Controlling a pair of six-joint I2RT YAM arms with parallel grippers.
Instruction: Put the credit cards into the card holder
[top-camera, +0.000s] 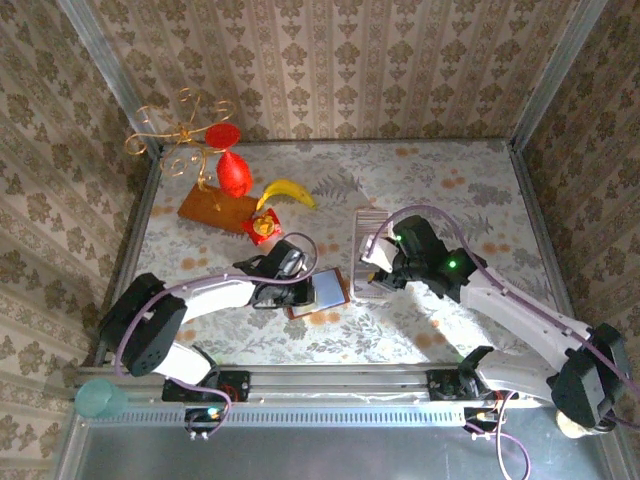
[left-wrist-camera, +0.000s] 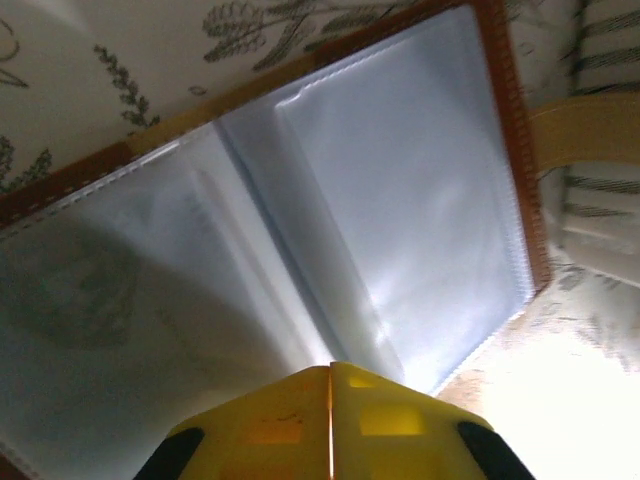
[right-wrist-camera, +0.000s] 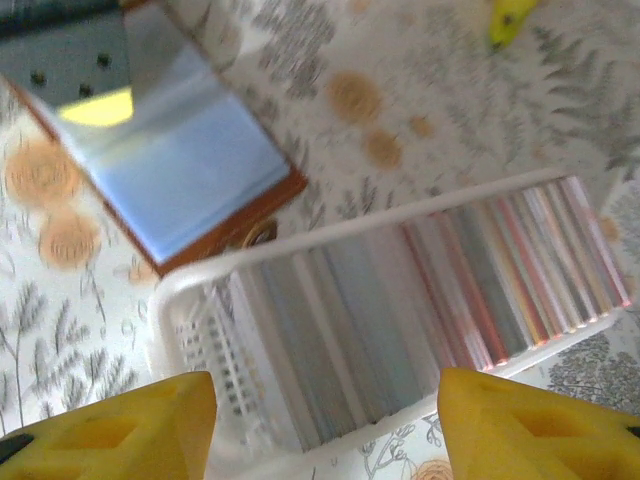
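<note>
Top external view gives you the small brown leather folding card holder (top-camera: 328, 290) lying open on the floral-patterned table (top-camera: 450, 190), its pale blue-grey inside facing up, near the front edge between the two arms. The left gripper (top-camera: 300, 288) sits at the holder's left side. In the left wrist view, you can see its yellow fingers (left-wrist-camera: 390, 415) clenched flat against each other over the clear plastic sleeves of the holder (left-wrist-camera: 400, 190); whether a sleeve edge is pinched between them you cannot tell.

Just right of the holder stands a white slotted plastic tray (top-camera: 362, 222) with the credit cards (top-camera: 372, 245), thin pale silver-grey rectangles overlapped in a long striped strip. The right gripper (top-camera: 377, 268) hangs over the tray's near end. From the right wrist camera, you see its two yellow fingers (right-wrist-camera: 120, 430) spread wide with nothing grasped, the cards (right-wrist-camera: 430, 300) lying in the tray (right-wrist-camera: 300, 240) below them and the open holder (right-wrist-camera: 180, 170) just beyond the tray's corner.

At the back left, well apart, you have a yellow banana (top-camera: 287, 190), a small red square (top-camera: 262, 228) and an orange-brown flat board (top-camera: 215, 210).
</note>
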